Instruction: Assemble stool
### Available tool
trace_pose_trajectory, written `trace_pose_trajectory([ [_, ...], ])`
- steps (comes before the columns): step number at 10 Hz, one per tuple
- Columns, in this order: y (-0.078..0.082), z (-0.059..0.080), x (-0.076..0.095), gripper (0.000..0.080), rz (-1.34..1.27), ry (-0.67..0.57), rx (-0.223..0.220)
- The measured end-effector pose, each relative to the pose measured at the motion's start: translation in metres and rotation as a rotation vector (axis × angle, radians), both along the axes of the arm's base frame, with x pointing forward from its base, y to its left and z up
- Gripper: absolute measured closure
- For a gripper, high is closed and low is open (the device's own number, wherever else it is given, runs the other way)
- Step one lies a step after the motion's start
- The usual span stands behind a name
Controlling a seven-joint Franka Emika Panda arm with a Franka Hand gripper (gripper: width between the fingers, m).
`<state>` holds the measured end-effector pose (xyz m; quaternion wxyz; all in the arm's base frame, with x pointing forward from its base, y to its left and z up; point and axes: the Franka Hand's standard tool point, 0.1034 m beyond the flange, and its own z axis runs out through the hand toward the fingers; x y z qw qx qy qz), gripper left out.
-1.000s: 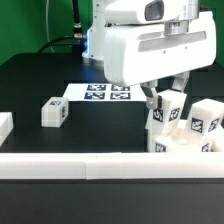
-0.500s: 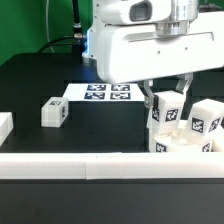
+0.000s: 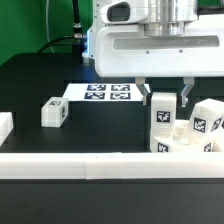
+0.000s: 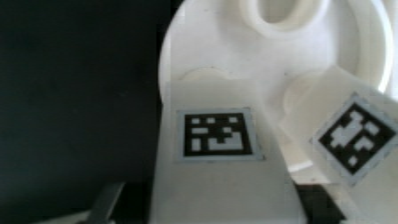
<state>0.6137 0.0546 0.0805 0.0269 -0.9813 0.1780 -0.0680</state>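
A long white bar point(image 3: 80, 166) runs along the near edge of the black table point(image 3: 40, 80). Just behind it, towards the exterior view's right corner, lies the white stool seat point(image 4: 222, 55). On it stands a tagged leg point(image 3: 164, 115), upright, with the gripper point(image 3: 166, 100) closed on its sides from above. A second leg point(image 3: 205, 122) stands just beside it on the exterior view's right, already on the seat. A third, loose leg point(image 3: 53, 112) lies well apart towards the exterior view's left. The marker board point(image 3: 100, 92) lies flat farther back.

Likely risks: the held leg may bind or cross-thread in its socket if it goes in off-axis. A finger turning with the leg could knock the second leg, which is very close. The seat could also turn or slide with the leg if it is not braced against the bar, and then the twist would be wasted.

Compared with a second ago, the wrist has rotated. The held leg, then tilted with its tag skewed, now stands squared, its tag facing forward. The seat and second leg have also shifted slightly.
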Motion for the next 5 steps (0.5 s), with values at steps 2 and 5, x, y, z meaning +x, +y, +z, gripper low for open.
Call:
trace_pose_trajectory([
  [2,-0.0009,0.0,0.0001,0.0462,-0.116,0.003,0.019],
  [5,-0.0028,-0.0005,0.0001,0.0462,-0.296,0.009,0.051],
])
